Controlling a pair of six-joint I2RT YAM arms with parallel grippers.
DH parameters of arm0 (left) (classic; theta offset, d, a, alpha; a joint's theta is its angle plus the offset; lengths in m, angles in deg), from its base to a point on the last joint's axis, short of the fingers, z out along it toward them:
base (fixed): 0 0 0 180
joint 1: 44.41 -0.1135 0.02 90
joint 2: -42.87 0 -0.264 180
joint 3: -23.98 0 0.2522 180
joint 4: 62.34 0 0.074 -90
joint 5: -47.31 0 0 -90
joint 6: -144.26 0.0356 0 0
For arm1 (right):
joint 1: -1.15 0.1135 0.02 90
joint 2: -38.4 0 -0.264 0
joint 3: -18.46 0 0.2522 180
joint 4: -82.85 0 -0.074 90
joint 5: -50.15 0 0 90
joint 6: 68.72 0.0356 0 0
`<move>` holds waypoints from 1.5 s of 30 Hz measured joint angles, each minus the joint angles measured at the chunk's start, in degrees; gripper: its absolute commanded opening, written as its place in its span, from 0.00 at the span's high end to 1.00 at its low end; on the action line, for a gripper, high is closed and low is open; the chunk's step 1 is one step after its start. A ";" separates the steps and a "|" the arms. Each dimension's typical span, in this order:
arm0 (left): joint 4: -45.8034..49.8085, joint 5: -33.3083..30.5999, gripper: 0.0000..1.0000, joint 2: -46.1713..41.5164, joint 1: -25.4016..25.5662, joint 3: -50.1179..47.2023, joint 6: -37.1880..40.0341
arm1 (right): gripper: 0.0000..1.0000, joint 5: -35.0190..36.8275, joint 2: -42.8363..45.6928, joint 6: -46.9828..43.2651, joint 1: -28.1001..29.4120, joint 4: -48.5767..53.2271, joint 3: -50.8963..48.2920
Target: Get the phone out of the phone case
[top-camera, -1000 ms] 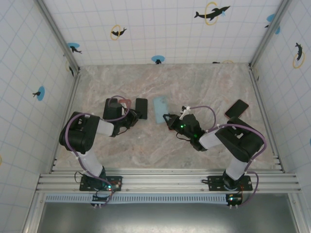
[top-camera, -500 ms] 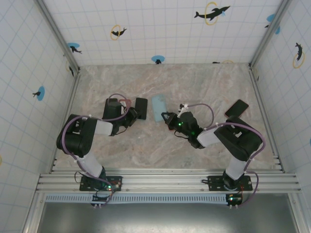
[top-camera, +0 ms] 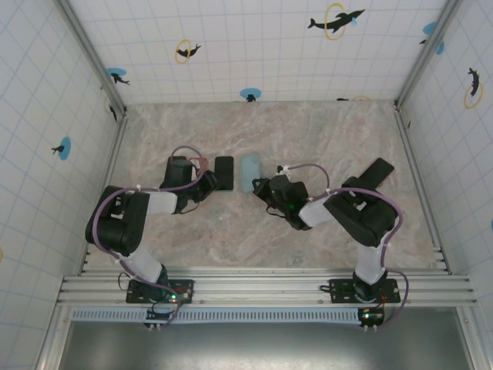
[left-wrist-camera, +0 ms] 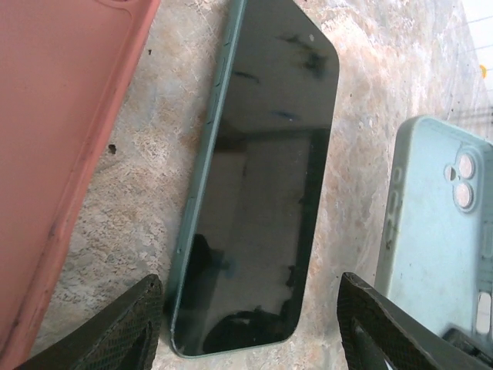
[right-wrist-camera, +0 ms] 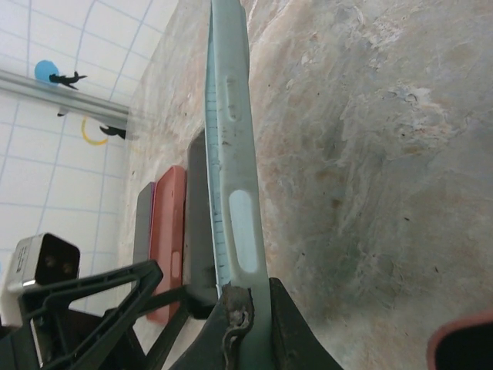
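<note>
**A:** What has changed since a second ago?

**B:** Seen from above, the right gripper (top-camera: 259,187) has reached further left. It has carried the pale blue case (top-camera: 250,171) closer to the dark phone (top-camera: 224,171). The left gripper (top-camera: 209,183) has spread its fingers.

**A:** What else is on the marble table (top-camera: 308,131)?

**B:** A second dark phone (top-camera: 375,173) lies well apart on the right. The arms hide most of what sits near the left gripper.

**A:** And the left wrist view?

**B:** The dark phone lies flat with its glossy glass up, its near end between the two wide-set black fingers (left-wrist-camera: 127,331), and neither finger touches it. A matte salmon case (left-wrist-camera: 54,131) is cut off on the left. On the right the pale blue case shows two round lenses (left-wrist-camera: 464,171). I cannot tell whether a phone is inside it.

**A:** And the right wrist view?

**B:** The pale blue case is seen edge-on, rubbery, with raised button bumps. The right gripper's fingers (right-wrist-camera: 296,339) are pinched tight on its near end. The dark phone and the salmon case lie behind it, partly hidden.
</note>
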State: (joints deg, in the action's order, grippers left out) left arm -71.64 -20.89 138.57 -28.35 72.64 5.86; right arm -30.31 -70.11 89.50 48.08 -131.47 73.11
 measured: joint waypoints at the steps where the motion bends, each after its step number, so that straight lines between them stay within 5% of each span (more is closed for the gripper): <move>1: 0.35 -0.11 0.36 -0.17 0.00 0.00 0.28 | 1.00 0.26 -0.37 0.42 0.00 0.50 0.57; 16: 10.93 -1.75 0.32 -3.76 -0.09 1.81 3.89 | 0.93 -0.61 -6.64 1.75 0.35 5.07 7.58; 26: 16.72 0.46 0.19 -8.92 -0.09 3.93 6.47 | 0.67 -2.49 -7.72 -1.05 0.31 5.53 9.53; 34: 19.04 1.57 0.13 -14.80 -0.09 3.96 6.60 | 0.33 -2.95 -4.87 -8.46 -0.20 12.63 11.08; 45: 22.62 1.07 0.04 -24.15 1.38 3.04 6.60 | 0.19 -4.44 13.25 -20.87 -5.05 27.21 7.30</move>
State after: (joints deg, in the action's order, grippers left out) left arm -49.02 -19.82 114.42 -26.98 75.68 12.46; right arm -34.75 -56.87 68.63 43.04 -104.25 80.41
